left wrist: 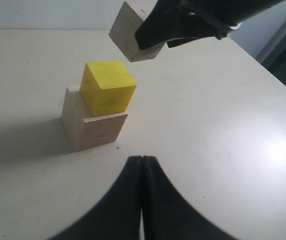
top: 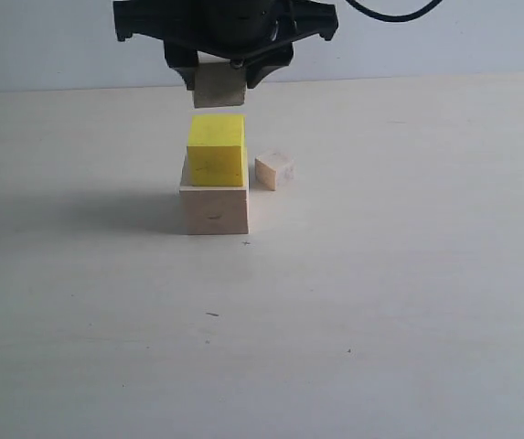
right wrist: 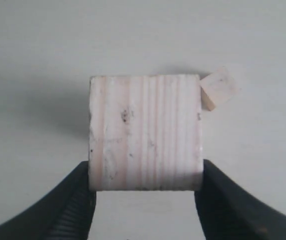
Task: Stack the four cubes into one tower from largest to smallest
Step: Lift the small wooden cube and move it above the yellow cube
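The left gripper (left wrist: pixel 142 167) was clenched on nothing. Beyond it a large pale wood cube (top: pixel 215 208) carried a bright yellow cube (top: pixel 216 149). A tiny pinkish wood cube (top: pixel 273 170) lay just beside them. Above, clear of the yellow cube, the right gripper (top: pixel 220 79) grasped a streaky-grained plain wood cube (top: pixel 219 91).

The right hand (right wrist: pixel 145 176) grips a plain wood cube (right wrist: pixel 145 132) by two sides, a tiny cube (right wrist: pixel 220 89) showing past one corner.
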Tool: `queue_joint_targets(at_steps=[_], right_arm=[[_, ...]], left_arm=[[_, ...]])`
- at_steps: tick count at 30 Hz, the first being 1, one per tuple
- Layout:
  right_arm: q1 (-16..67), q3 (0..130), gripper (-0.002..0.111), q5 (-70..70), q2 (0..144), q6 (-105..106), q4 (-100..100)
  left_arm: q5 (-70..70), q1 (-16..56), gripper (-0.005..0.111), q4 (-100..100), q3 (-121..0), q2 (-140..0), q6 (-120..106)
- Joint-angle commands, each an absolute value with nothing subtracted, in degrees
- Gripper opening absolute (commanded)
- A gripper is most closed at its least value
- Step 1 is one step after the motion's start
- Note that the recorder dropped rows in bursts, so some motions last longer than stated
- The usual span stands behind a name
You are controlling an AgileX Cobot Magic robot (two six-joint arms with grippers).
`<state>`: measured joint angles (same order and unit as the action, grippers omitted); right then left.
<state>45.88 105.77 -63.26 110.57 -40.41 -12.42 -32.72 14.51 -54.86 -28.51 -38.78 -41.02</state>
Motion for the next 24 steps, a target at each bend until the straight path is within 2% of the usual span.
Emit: queue_joint_targets(at_steps=[1, 15, 24], right_arm=[[45.9, 108.2, 0.0, -66.0, 112.9, -43.0, -12.6], [45.9, 113.8, 0.0, -68.1, 117.2, -44.2, -12.6], [45.9, 115.9, 0.0, -70.0, 120.2, -45.5, -13.7]], left_arm=[[-31.9, 16.9, 0.0, -54.7, -28.2, -38.6, -40.7], [-30.9, 23.4, 0.0, -53.5, -28.2, -38.6, -40.7], [-30.9, 24.3, 0.0, -53.1, -28.2, -38.6, -40.3]])
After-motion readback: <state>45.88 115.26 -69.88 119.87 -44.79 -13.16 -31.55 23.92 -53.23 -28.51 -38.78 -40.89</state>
